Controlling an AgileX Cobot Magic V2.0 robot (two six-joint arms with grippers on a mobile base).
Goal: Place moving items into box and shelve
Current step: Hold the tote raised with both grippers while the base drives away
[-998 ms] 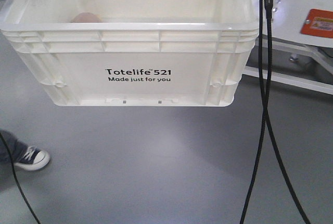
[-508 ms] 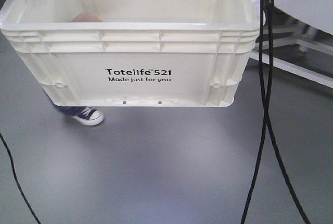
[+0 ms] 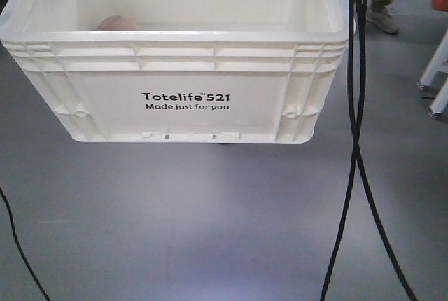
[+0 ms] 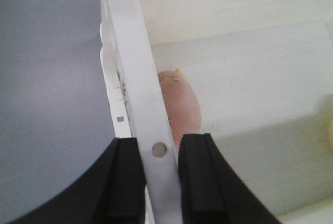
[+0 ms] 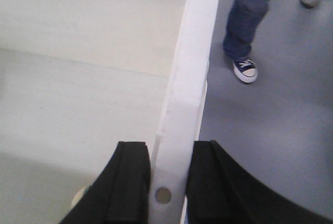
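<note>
Where the box (image 3: 182, 98) sits: upper half of my front view, base above the grey floor (image 3: 210, 245), black print facing me.
Left gripper (image 4: 160, 147): clamped on the box's side rim, one pad outside and one inside, bottom centre of my left wrist view.
Right gripper (image 5: 169, 153): pinching the opposite rim the same way, bottom centre of my right wrist view.
Pink toy (image 4: 183, 104): inside the box, against the wall just beside the left gripper's inner pad; its top shows over the rim, upper left of front view.
Cables (image 3: 353, 175): black, hanging down the right side of front view.
Person (image 5: 244, 26): jeans and sneaker, upper right of right wrist view.
</note>
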